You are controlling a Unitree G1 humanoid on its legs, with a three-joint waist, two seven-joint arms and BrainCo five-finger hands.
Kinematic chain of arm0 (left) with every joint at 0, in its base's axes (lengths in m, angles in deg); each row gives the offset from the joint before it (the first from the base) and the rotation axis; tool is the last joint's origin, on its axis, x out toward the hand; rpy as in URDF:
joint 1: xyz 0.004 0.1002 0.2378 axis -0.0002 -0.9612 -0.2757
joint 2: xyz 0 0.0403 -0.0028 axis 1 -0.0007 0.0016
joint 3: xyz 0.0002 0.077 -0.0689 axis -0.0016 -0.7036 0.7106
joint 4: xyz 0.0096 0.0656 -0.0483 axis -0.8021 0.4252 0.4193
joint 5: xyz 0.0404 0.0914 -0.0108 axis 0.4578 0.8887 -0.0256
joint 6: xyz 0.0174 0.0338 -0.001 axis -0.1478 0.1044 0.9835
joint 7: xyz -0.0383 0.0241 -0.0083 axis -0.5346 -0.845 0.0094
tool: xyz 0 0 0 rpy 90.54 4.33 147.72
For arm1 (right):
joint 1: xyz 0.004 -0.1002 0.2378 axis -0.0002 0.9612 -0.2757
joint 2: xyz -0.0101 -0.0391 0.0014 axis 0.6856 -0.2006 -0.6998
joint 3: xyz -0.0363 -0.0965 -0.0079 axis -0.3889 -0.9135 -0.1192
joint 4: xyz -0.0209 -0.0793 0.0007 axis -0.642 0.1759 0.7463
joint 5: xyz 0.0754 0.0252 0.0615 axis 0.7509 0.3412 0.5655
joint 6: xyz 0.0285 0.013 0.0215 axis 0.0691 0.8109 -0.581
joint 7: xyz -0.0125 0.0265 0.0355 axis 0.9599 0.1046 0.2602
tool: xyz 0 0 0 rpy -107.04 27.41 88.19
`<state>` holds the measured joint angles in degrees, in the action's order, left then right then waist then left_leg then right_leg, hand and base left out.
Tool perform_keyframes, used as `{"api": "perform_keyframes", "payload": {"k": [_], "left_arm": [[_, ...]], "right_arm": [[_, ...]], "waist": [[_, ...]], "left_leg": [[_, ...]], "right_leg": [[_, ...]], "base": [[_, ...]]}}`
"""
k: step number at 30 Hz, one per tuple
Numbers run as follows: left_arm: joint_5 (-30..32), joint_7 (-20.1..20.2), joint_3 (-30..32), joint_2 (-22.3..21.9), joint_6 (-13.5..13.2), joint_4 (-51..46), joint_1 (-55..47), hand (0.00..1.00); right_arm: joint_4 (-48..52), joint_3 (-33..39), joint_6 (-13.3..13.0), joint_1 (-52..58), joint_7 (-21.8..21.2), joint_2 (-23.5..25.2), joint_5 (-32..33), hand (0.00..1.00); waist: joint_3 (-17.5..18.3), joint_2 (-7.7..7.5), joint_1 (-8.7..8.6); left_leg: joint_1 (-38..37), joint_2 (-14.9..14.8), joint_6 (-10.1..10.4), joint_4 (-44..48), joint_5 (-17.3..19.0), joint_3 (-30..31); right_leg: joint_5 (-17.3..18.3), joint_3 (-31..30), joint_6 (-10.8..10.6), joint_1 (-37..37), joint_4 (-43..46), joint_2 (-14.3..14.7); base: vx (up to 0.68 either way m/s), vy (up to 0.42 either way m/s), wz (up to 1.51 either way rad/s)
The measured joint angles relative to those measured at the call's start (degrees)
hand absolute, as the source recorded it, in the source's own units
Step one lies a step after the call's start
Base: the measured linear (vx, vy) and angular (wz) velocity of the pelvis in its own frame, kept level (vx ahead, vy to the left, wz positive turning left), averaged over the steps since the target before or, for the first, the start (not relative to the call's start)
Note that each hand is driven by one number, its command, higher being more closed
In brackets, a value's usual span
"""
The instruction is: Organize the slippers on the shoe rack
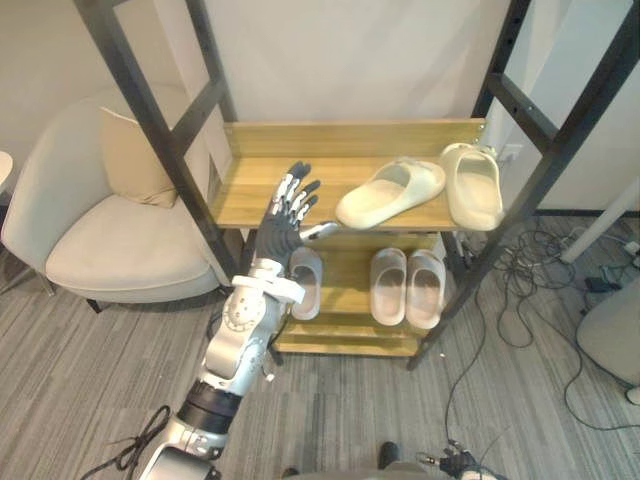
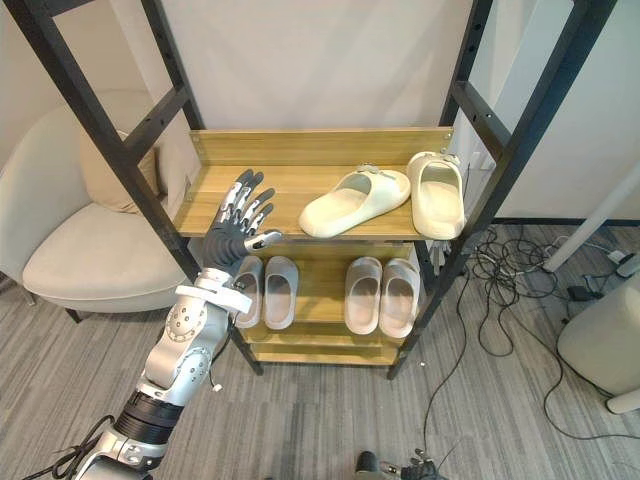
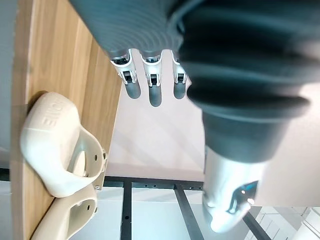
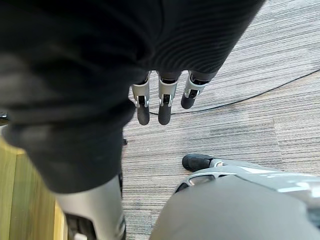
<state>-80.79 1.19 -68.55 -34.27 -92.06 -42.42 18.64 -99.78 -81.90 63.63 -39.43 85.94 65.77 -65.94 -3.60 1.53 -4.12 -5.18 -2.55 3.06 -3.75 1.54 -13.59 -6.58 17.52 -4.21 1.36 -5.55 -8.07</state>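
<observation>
Left hand [image 1: 285, 222] spread, empty, mid-frame — skewed cream slipper [image 1: 390, 192] lay just right of it, long axis diagonal, probably within reach.

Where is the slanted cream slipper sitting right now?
In the left eye view, the slanted cream slipper lies on the upper shelf, right of centre, between the open left hand and the second cream slipper at the shelf's right end.

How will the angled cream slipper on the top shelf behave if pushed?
The thick cream moulded-foam slipper looks light and fairly stiff. Sole-down on the smooth wooden shelf, it should probably slide, not tip.
</observation>
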Motion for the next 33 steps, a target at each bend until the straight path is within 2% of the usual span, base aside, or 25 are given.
{"api": "perform_keyframes", "payload": {"k": [8, 16, 21, 33], "left_arm": [[4.33, -2.66, 0.19, -0.16, 0.16, 11.67, 7.48, 0.00], [6.77, -3.45, 0.94, -0.20, 0.51, 19.49, 9.42, 0.00], [7.83, -3.92, 2.37, -0.33, 0.89, 23.01, 11.29, 0.00], [7.88, -3.93, 2.19, -2.85, 1.39, 25.65, 14.26, 0.00]], "right_arm": [[-0.03, 0.04, 0.00, 0.00, 0.03, 0.28, 0.00, 0.00], [0.12, 0.19, -0.02, -0.01, 0.11, 0.78, 0.00, 0.00], [0.34, 0.33, -0.01, 0.09, 0.11, 1.31, 0.00, 0.00], [0.47, 2.58, -0.06, 0.11, 0.12, 2.11, 0.02, 0.00]], "waist": [[-0.19, -0.46, -0.32], [-0.67, -1.22, -1.22], [-1.06, -1.84, -2.06], [-1.11, -1.76, -3.00]], "left_leg": [[0.00, 0.10, -0.02, -0.09, 0.02, -0.11], [-0.26, -0.08, 0.17, -0.04, 0.15, -1.15], [-0.78, -0.27, 0.35, -0.06, 0.52, -2.29], [-0.78, -0.23, 0.47, -0.26, 0.81, -3.17]], "right_leg": [[0.00, -0.02, 0.00, -0.06, -0.01, -0.03], [-0.01, -0.94, 0.00, -0.34, -0.02, 0.13], [0.00, -2.10, -0.01, -0.46, -0.02, 0.40], [0.02, -2.72, -0.05, -1.08, -0.01, 0.49]], "base": [[0.02, -0.005, 0.00], [-0.01, -0.008, -0.06], [0.01, -0.016, -0.12], [0.00, -0.005, -0.04]]}}
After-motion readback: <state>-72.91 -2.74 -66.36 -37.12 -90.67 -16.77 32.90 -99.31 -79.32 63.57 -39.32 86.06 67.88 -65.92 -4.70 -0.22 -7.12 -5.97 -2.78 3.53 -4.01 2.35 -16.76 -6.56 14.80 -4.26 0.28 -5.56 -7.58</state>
